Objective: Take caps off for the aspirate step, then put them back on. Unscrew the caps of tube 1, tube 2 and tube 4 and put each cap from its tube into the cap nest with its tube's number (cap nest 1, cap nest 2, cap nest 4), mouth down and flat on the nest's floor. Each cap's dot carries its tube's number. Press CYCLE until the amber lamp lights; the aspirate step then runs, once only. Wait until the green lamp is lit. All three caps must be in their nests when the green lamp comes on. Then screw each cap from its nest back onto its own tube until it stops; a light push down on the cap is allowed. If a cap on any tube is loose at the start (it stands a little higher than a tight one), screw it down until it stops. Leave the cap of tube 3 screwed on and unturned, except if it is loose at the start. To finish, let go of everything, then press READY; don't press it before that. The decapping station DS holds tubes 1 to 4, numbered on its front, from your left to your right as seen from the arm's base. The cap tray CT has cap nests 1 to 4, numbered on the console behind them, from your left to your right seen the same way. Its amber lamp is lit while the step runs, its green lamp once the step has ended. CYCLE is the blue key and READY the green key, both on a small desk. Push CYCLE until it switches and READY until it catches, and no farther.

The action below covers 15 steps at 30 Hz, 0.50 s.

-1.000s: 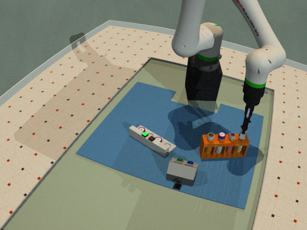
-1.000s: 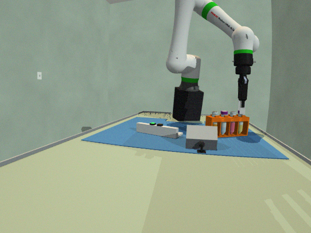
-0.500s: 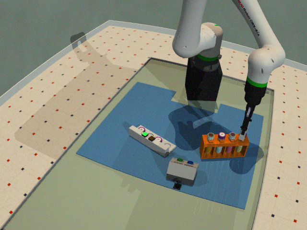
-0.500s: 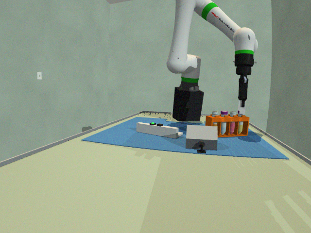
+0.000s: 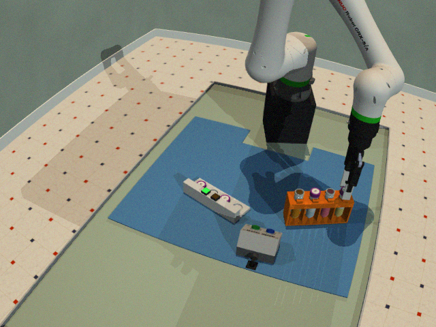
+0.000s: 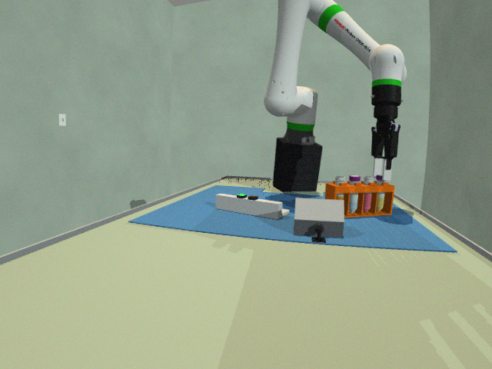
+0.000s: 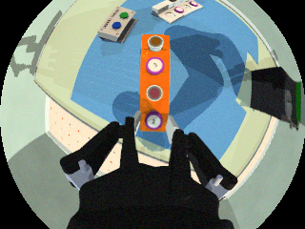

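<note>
The orange decapping station [image 5: 318, 211] holds four tubes. Seen in the top view, the rightmost tube carries a purple cap [image 7: 152, 121]. My gripper [image 5: 347, 191] stands upright over it, open, with a fingertip on each side of the cap and a small gap to each. It also shows in the wrist view [image 7: 152, 124]. The third tube from the right carries a purple cap [image 5: 315, 193] too. The other two tubes [image 5: 330, 193] [image 5: 299, 193] show grey-brown tops without purple caps. The cap tray [image 5: 215, 199] holds two purple caps [image 5: 201, 182] [image 5: 225, 197]. Its green lamp [image 5: 205, 190] is lit.
The grey desk [image 5: 258, 242] with the green key [image 5: 255, 227] and the blue key [image 5: 270, 230] stands in front of the rack. The arm's black base [image 5: 289, 116] stands behind the blue mat. A raised rim runs along the right side, near the rack.
</note>
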### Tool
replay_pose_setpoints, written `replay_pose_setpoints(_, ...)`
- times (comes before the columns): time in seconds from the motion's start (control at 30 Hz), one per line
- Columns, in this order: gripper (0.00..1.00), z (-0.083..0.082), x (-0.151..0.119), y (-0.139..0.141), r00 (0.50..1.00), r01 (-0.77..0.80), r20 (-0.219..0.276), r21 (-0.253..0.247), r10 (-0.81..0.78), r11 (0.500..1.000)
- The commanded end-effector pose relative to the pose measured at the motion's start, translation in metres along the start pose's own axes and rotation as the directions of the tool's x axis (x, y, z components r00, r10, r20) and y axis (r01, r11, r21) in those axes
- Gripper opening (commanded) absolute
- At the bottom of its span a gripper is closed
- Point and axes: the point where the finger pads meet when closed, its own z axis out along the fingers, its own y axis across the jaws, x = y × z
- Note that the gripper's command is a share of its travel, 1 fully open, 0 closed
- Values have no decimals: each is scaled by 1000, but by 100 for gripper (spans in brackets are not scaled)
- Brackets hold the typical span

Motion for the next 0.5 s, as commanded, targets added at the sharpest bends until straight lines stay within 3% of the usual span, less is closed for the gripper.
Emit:
replay_pose_setpoints(0.0,35,0,0,0,991,130,16,-14,-130,991)
replay_pose_setpoints(0.2,35,0,0,0,932,362,19,-9,-362,932)
replay_pose_setpoints(0.47,35,0,0,0,791,611,21,-3,-611,792)
